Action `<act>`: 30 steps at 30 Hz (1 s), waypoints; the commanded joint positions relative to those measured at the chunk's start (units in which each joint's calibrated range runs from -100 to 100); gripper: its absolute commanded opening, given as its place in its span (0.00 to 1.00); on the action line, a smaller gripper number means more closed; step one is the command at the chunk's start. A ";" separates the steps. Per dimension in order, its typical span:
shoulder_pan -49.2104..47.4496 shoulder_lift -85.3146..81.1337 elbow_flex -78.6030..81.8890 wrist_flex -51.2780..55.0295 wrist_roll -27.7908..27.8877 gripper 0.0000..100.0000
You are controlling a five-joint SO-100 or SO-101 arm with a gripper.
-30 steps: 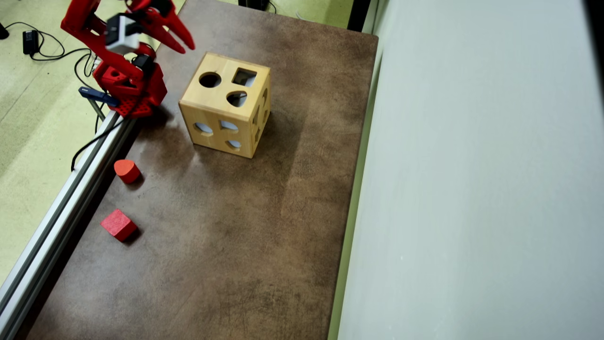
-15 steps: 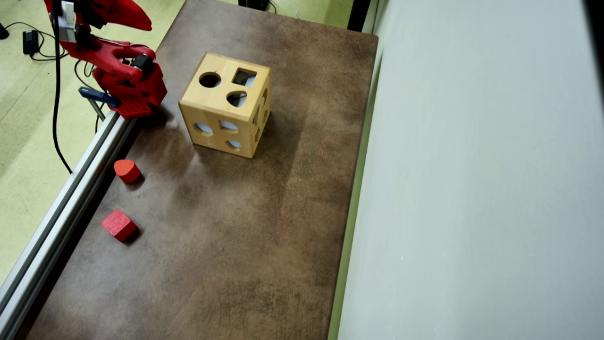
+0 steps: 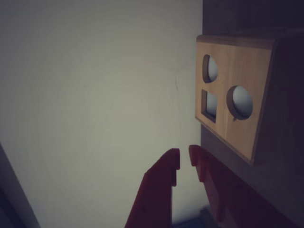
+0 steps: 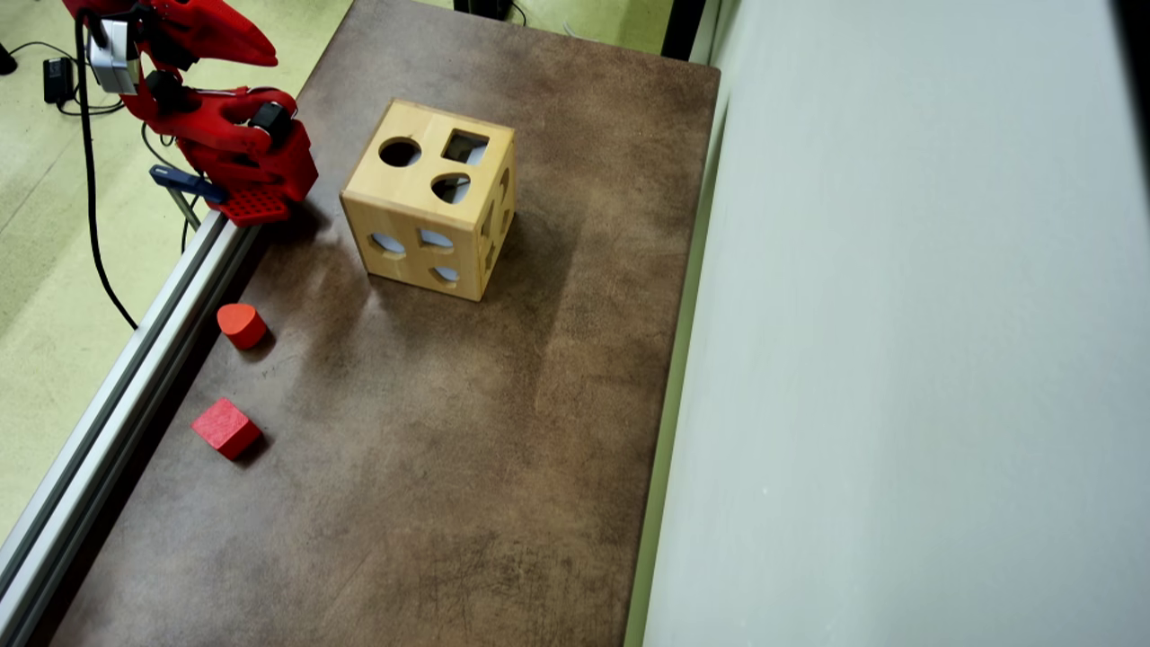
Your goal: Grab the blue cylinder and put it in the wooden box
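The wooden box (image 4: pixel 395 190) stands on the brown table at the upper middle of the overhead view, with round, square and other shaped holes in its top and sides. In the wrist view the wooden box (image 3: pixel 237 66) fills the upper right. My red gripper (image 4: pixel 265 56) is folded back over the arm base at the top left, well left of the box. In the wrist view the gripper (image 3: pixel 185 159) has its fingertips almost together, with only a thin slit and nothing between them. The blue cylinder is out of view.
An orange-red rounded block (image 4: pixel 241 323) and a red cube (image 4: pixel 225 429) lie near the table's left edge. An aluminium rail (image 4: pixel 135 359) runs along that edge. A pale wall (image 4: pixel 898 359) bounds the table on the right. The arm base (image 4: pixel 260 175) is clamped at the table's upper left corner.
The arm has drawn back up and to the left, away from the box. The fingers, spread apart a second ago, have come together.
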 commanded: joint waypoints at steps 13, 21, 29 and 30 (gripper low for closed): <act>0.04 0.26 0.12 -0.32 0.05 0.04; -0.03 0.26 0.21 -0.32 0.10 0.04; -0.03 0.26 0.21 -0.32 0.10 0.04; -0.03 0.26 0.21 -0.32 0.10 0.04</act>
